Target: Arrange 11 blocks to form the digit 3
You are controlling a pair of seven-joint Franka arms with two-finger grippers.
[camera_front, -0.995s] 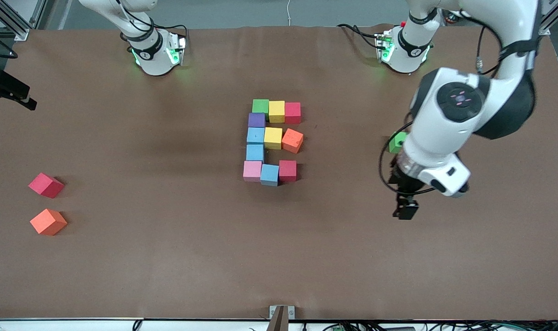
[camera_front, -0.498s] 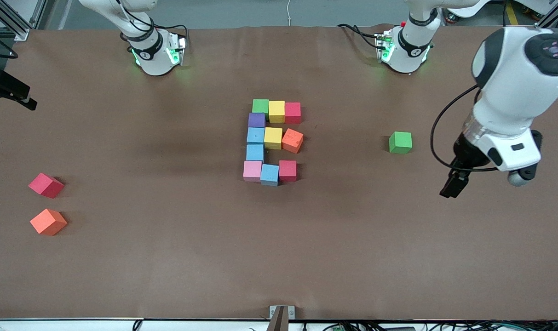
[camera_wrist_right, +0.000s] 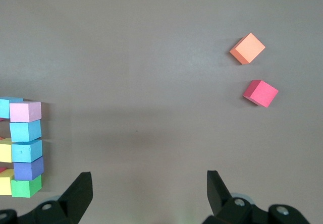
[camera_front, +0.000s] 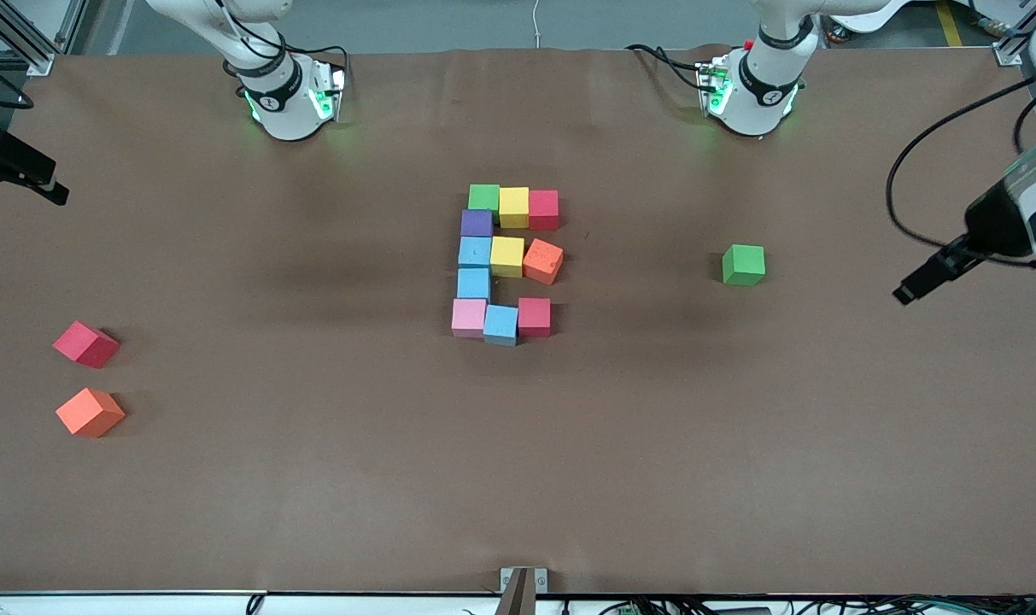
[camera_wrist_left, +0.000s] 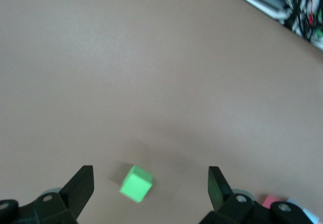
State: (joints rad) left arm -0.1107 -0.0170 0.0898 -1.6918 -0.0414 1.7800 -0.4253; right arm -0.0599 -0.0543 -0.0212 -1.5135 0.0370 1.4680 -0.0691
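Observation:
The digit 3 (camera_front: 505, 260) lies mid-table as several touching blocks: three short rows joined by a column of purple (camera_front: 477, 223) and light blue (camera_front: 473, 283) cubes. Its orange cube (camera_front: 542, 261) sits slightly askew. A loose green block (camera_front: 743, 264) (camera_wrist_left: 136, 183) rests toward the left arm's end. My left gripper (camera_front: 904, 295) (camera_wrist_left: 151, 176) hangs open and empty above the table, past that green block toward the table's edge. My right gripper (camera_wrist_right: 150, 181) is open and empty, high over bare table; it shows at the left edge of the front view.
A loose red block (camera_front: 85, 344) (camera_wrist_right: 261, 93) and a loose orange block (camera_front: 90, 412) (camera_wrist_right: 248, 48) lie near the right arm's end. The brown mat's edge with cables (camera_wrist_left: 292, 2) shows in the left wrist view.
My left arm has swung away toward its end of the table, uncovering the loose green block. No block has moved.

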